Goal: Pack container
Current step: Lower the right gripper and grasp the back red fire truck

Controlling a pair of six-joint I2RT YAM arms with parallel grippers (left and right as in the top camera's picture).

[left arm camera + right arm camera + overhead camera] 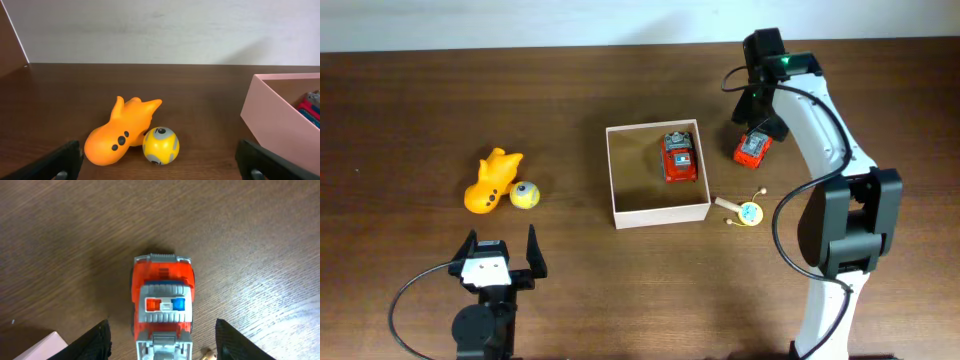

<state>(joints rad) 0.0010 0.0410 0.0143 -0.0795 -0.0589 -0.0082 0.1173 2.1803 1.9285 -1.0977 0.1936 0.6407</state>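
Observation:
The container is a white-walled square box with a brown inside at the table's middle; its wall shows at the right of the left wrist view. A red toy truck lies inside it. A second red toy truck sits on the table right of the box. My right gripper is open above this truck, its fingers on either side of it, not touching. My left gripper is open and empty near the front edge, facing an orange toy and a yellow ball.
A small round yellow-and-blue toy with a wooden handle lies just right of the box's front corner. In the left wrist view the orange toy and the ball touch each other, well ahead of the fingers.

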